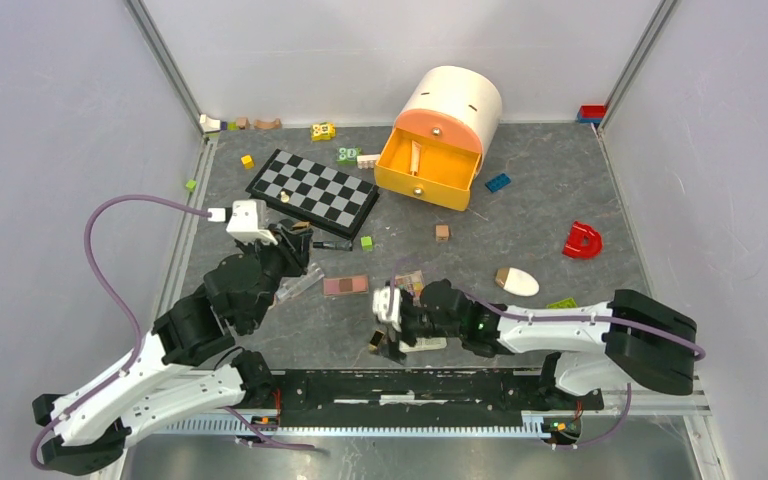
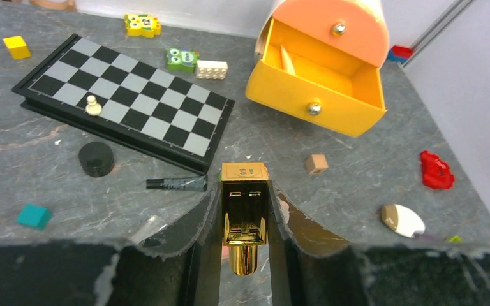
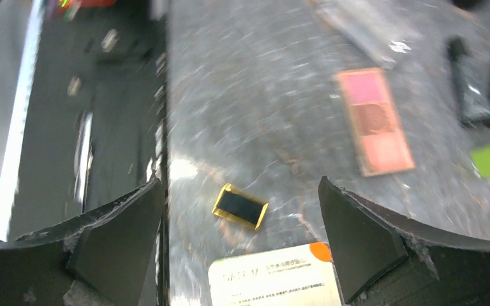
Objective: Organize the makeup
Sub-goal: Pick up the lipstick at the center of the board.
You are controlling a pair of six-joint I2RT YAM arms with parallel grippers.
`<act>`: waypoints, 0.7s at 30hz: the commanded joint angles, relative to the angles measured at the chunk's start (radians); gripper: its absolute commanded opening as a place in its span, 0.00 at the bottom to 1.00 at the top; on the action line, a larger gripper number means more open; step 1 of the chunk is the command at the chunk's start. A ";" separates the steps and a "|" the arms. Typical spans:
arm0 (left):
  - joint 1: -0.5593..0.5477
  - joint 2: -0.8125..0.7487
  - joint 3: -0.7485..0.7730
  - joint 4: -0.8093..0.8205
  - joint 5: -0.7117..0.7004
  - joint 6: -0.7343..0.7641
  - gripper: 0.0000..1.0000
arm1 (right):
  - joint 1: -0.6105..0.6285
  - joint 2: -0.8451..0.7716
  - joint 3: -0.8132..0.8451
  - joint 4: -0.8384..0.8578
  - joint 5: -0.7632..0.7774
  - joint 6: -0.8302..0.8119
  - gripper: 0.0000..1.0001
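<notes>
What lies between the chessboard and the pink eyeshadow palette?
In the top view, a thin black tube lies between the chessboard and the pink palette, with a green cube just right of it.

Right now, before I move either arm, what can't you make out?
Right wrist view: motion blur smears everything; print on the white card is unreadable, and the bottom edge cuts it off.
Left wrist view: the left gripper hides half the clear tube; the stamp on the gold lipstick is too small to read.
Top view: the right gripper covers what lies under it.
Yellow drawer: its front wall hides part of the floor.
</notes>
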 commanded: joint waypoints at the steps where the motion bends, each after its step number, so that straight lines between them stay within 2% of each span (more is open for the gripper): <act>1: 0.002 0.042 0.070 -0.071 -0.071 -0.014 0.05 | -0.002 -0.026 0.179 -0.007 0.436 0.592 0.98; 3: 0.002 0.050 0.074 -0.085 -0.067 -0.027 0.05 | -0.002 0.009 0.307 -0.256 0.626 0.709 0.98; 5: 0.002 0.050 0.069 -0.086 -0.055 -0.035 0.05 | -0.002 0.047 0.415 -0.436 0.725 0.813 0.98; 9: 0.002 0.044 0.064 -0.086 -0.057 -0.041 0.06 | -0.003 0.060 0.433 -0.496 0.823 0.997 0.98; 13: 0.002 0.038 0.064 -0.098 -0.061 -0.036 0.06 | -0.021 0.098 0.454 -0.580 0.802 1.234 0.98; 16: 0.002 0.029 0.057 -0.110 -0.061 -0.046 0.07 | -0.021 0.158 0.512 -0.741 0.760 1.438 0.98; 21: 0.002 0.008 0.047 -0.126 -0.052 -0.074 0.06 | -0.012 0.307 0.663 -1.033 0.732 1.602 0.98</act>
